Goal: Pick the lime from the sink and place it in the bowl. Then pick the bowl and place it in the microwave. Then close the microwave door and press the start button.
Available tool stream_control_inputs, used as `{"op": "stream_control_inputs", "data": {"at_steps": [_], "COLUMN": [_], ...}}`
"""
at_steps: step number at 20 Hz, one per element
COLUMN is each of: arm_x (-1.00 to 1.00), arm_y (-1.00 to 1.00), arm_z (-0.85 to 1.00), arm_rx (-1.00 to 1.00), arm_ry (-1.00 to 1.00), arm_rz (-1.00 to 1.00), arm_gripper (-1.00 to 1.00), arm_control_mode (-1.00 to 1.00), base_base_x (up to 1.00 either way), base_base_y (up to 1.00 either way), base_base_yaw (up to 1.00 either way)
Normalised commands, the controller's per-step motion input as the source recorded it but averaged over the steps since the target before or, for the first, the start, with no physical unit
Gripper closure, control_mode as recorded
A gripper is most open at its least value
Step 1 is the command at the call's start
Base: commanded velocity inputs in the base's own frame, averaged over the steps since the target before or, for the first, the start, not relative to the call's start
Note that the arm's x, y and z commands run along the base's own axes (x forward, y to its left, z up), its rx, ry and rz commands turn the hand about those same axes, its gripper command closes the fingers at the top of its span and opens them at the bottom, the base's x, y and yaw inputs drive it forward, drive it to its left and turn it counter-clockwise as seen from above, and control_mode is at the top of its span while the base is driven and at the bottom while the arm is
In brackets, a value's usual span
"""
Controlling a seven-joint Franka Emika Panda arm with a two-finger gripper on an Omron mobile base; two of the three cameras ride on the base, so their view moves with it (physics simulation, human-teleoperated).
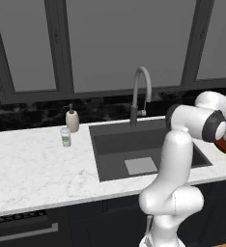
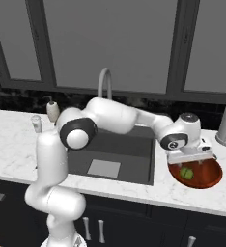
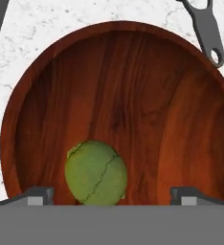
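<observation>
Lime [image 3: 95, 172] sat loose in our bowl [image 3: 133, 86], jaws spread wide above it, since we meant to carry both to the microwave

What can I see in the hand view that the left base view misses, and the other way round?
The hand view alone shows the whole inside of the bowl from above, the lime lying loose in it between the open gripper's fingertips, and a dark grey utensil handle on the counter beyond the rim. The left base view alone shows the sink with its pale mat, the faucet, a soap dispenser and a small cup. Both share the bowl, the lime and the white marble counter.
</observation>
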Motion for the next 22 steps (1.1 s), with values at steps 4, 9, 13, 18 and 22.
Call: {"op": "stream_control_inputs", "data": {"at_steps": [4,9,13,18,22], "arm_x": [-0.02,-0.07,0.0,0.06,0.26], "arm_y": [0.64,1.0,0.96,0.26,-0.47], "arm_z": [0.1,-0.16,-0.4,-0.43,-0.05], "arm_rx": [0.0,-0.01,-0.13,-0.2,-0.11], "arm_ry": [0.0,0.14,0.22,0.1,0.0], "arm_rz": [0.0,0.0,0.0,-0.05,-0.05], "arm_gripper": [-1.0,-1.0,-1.0,-1.0,-1.0], "arm_control_mode": [-1.0,-1.0,-1.0,-1.0,-1.0], "base_base_x": [0.0,0.0,0.0,0.0,0.0], "base_base_y": [0.0,0.0,0.0,0.0,0.0], "base_base_yaw": [0.0,0.0,0.0,0.0,0.0]}}
